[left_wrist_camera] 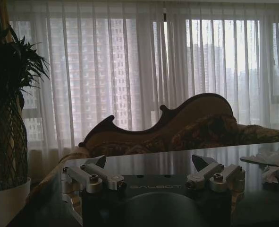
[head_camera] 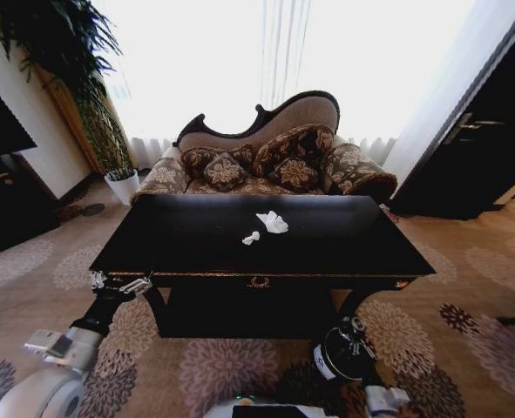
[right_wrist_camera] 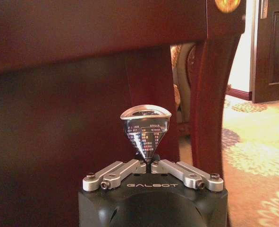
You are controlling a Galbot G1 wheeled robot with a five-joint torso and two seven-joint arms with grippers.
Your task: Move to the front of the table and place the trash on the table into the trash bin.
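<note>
Low in the head view, the right gripper [head_camera: 355, 335] is hanging below the table's front edge, right of centre, its fingers pressed together on a shiny, silvery piece of trash [right_wrist_camera: 146, 127] with printed text, pinched at its narrow end. At the lower left, the left gripper [head_camera: 118, 284] is sitting at the near left corner of the table [head_camera: 344, 248], fingers spread wide with nothing between them. Farther up, near the frame's centre, two crumpled white paper wads [head_camera: 272, 222] are lying on the glossy black top, the smaller just beside the larger. Beyond the table, a patterned sofa [head_camera: 266, 161] is standing before bright curtains.
</note>
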